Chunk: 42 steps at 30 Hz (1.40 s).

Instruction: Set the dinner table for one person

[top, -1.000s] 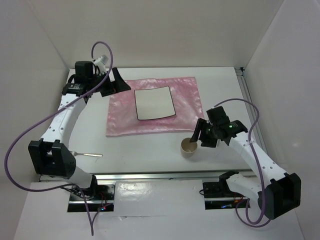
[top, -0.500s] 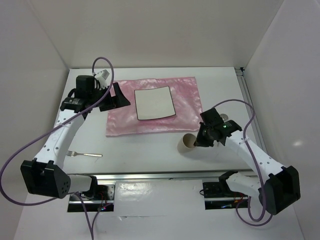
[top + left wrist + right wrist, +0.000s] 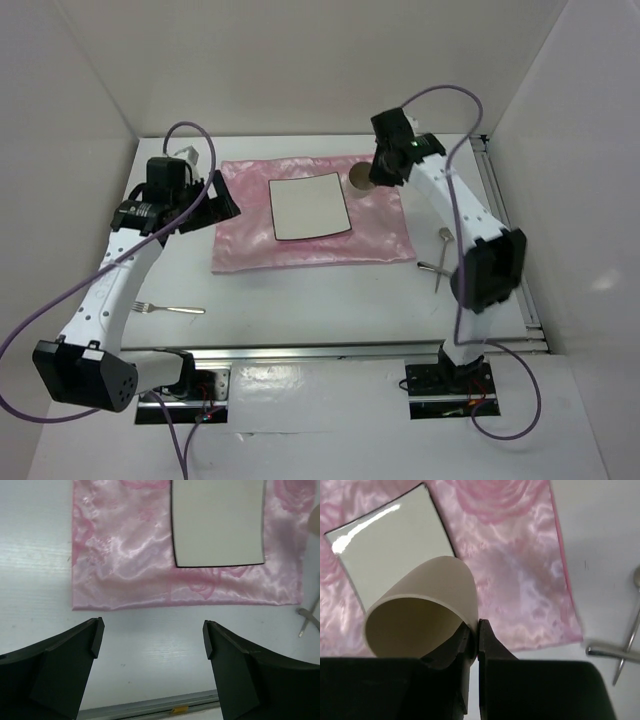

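Observation:
The dinner table [image 3: 300,300] is the white tabletop with metal rails. On it lies a shiny pink cloth [image 3: 250,235] with a square white dark-rimmed plate [image 3: 308,205] in its middle. My right gripper [image 3: 375,175] is shut on the wall of a beige cup [image 3: 360,178], one finger inside the rim and one outside. It holds the cup tilted over the cloth's far right corner, beside the plate. The right wrist view shows that grip [image 3: 476,630] on the cup [image 3: 420,615]. My left gripper [image 3: 222,195] hangs open and empty by the cloth's left edge.
A fork [image 3: 175,309] lies on the table near the front left. A spoon [image 3: 444,240] and another metal utensil [image 3: 428,266] lie right of the cloth. A metal rail [image 3: 340,348] runs along the front edge, and white walls enclose the table.
My right arm has closed on the cup and carried it from the front right of the table to the cloth's far right corner. The left gripper has drifted slightly left.

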Available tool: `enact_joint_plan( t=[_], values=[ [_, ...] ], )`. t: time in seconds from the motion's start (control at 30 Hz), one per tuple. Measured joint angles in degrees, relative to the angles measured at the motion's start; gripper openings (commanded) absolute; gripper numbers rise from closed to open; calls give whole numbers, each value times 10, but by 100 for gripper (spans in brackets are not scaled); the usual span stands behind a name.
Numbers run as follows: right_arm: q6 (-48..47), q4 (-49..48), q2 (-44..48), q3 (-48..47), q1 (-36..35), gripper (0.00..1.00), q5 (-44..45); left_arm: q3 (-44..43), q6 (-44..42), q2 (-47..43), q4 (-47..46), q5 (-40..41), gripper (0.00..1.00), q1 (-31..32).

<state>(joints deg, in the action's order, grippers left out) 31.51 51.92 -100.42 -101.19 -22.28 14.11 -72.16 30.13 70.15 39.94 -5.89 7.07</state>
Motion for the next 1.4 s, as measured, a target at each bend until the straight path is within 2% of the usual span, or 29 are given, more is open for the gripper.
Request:
enact_joint_plan(
  t=[0.17, 0.3, 0.6, 0.83, 0.87, 0.9, 0.93, 0.97, 1.07, 1.2, 1.4],
  values=[
    [-29, 2, -216, -205, 42, 0, 1, 38, 23, -1, 35, 68, 100, 0],
    [-39, 2, -299, -286, 69, 0, -11, 55, 33, 10, 57, 93, 100, 1],
    [-44, -5, -325, -297, 113, 0, -37, 117, 63, 0, 51, 117, 100, 7],
    [-47, -23, -363, -298, 118, 1, -43, 142, 93, 0, 51, 145, 100, 1],
    [-48, -30, -364, -298, 119, 5, -49, 144, 94, 0, 51, 146, 100, 1],
    [-49, -33, -364, -300, 119, 13, -48, 145, 95, 0, 52, 146, 100, 0],
    [-49, -35, -365, -300, 120, 41, -50, 146, 96, 0, 53, 146, 100, 0],
    [-47, -38, -365, -300, 121, 57, -52, 146, 96, 0, 53, 146, 100, 0],
    [-52, -49, -368, -300, 122, 86, -61, 146, 96, 0, 52, 146, 100, -1],
    [-59, -63, -368, -300, 122, 99, -73, 148, 96, 1, 52, 147, 100, -1],
    [-67, -70, -354, -300, 122, 99, -76, 152, 106, 7, 53, 148, 100, -1]
  ],
)
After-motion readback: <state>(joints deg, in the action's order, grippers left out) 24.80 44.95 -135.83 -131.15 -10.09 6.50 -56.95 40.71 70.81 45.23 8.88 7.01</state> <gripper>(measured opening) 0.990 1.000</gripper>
